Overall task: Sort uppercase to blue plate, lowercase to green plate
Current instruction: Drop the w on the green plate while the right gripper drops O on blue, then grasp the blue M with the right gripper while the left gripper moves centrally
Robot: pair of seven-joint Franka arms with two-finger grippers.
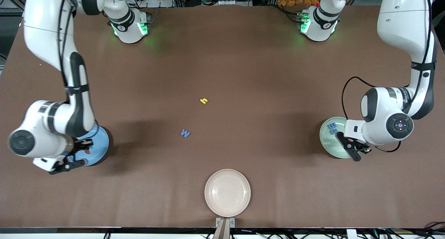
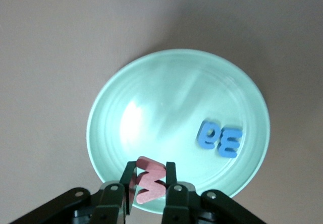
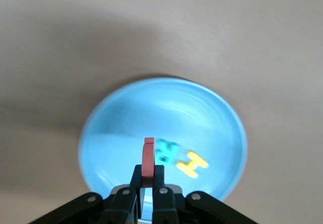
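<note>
My left gripper [image 2: 150,173] is opening to let go of the red w [image 2: 151,183] over the rim of the green plate [image 2: 151,98], which also shows in the front view [image 1: 330,143]. Two blue lowercase letters [image 2: 220,138] lie side by side in that plate. My right gripper [image 3: 148,173] is shut on the red Q [image 3: 148,156], seen edge-on, over the blue plate [image 3: 126,123]. The teal R [image 3: 166,152] and yellow H [image 3: 192,164] lie in the blue plate [image 1: 101,145]. The yellow h [image 1: 204,100] and blue W [image 1: 185,133] lie on the table's middle.
A cream plate [image 1: 227,192] stands near the table's front edge, nearer the front camera than the blue W. The brown table [image 1: 264,93] stretches between the two coloured plates.
</note>
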